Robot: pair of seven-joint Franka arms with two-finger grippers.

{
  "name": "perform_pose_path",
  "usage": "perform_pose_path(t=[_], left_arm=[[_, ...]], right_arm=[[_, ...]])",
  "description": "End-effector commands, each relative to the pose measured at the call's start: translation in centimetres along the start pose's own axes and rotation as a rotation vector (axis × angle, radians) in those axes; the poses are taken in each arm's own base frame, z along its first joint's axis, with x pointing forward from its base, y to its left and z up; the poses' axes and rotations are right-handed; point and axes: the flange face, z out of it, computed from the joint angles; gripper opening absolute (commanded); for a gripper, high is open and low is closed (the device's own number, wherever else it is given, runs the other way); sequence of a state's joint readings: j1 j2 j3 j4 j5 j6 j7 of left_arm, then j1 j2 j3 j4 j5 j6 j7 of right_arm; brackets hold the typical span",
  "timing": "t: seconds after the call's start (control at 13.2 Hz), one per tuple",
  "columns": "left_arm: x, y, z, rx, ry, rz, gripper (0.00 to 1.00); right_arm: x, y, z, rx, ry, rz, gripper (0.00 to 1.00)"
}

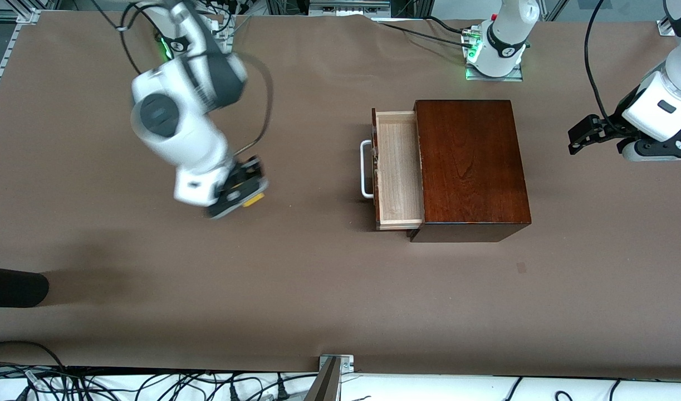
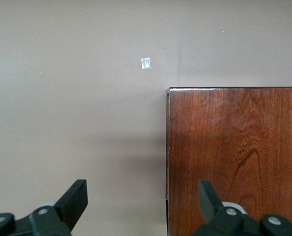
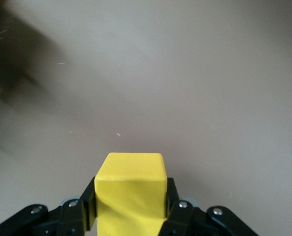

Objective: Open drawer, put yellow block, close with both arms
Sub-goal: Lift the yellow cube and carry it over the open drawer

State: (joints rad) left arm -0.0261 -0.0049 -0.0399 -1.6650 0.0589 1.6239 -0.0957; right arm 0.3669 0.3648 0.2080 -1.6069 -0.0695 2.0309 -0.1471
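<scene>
The dark mahogany box [image 1: 471,167] stands on the table toward the left arm's end. Its pale-wood drawer [image 1: 398,170] is pulled open, white bar handle [image 1: 366,170] facing the right arm's end, and the tray looks empty. My right gripper [image 1: 245,192] is shut on the yellow block [image 1: 253,200] and holds it above the bare table, well apart from the drawer. In the right wrist view the block [image 3: 131,191] sits between the black fingers [image 3: 173,199]. My left gripper [image 1: 585,133] is open and empty, in the air past the box at the left arm's end; its wrist view shows the box top [image 2: 234,157].
A brown cloth [image 1: 318,289] covers the table. A dark object [image 1: 11,287] lies at the edge at the right arm's end, nearer the front camera. A small pale tag [image 2: 146,63] lies on the cloth. Cables run along the table's near edge.
</scene>
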Motion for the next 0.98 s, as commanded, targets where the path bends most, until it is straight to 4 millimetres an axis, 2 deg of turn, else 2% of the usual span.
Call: perform_pose_path(t=[0.0,0.08,0.23,0.3,0.38,0.53,0.61,0.68,0.91], left_arm=[[-0.4,-0.1,-0.3,-0.020,-0.006,0.008,1.00],[-0.4,-0.1,-0.3,-0.020,-0.006,0.008,1.00],[-0.4,-0.1,-0.3,-0.020,-0.006,0.010,1.00],[-0.4,-0.1,-0.3,-0.020,-0.006,0.010,1.00],[-0.4,-0.1,-0.2,-0.020,-0.009,0.011,1.00],[-0.4,-0.1,-0.3,-0.021,-0.007,0.011,1.00],[-0.4,-0.1,-0.3,-0.020,-0.007,0.011,1.00],[-0.4,-0.1,-0.3,-0.020,-0.007,0.013,1.00],[-0.4,-0.2,-0.3,-0.020,-0.007,0.013,1.00]], right_arm=[[4.1,-8.8,-1.4,-0.081,0.045,-0.273,0.08],[4.7,-11.7,-1.6,-0.087,0.055,-0.338,0.08],[5.6,-16.0,-0.7,-0.064,0.054,-0.439,0.08],[6.0,-19.8,-0.7,-0.057,0.063,-0.509,0.07],[6.5,-22.6,-0.2,-0.052,0.071,-0.552,0.05],[7.6,-26.5,0.5,-0.063,0.094,-0.652,0.01],[7.9,-27.6,0.4,-0.073,0.104,-0.679,0.01],[7.6,-29.5,0.5,-0.077,0.105,-0.707,0.01],[7.0,-32.4,0.7,-0.095,0.112,-0.753,0.01]])
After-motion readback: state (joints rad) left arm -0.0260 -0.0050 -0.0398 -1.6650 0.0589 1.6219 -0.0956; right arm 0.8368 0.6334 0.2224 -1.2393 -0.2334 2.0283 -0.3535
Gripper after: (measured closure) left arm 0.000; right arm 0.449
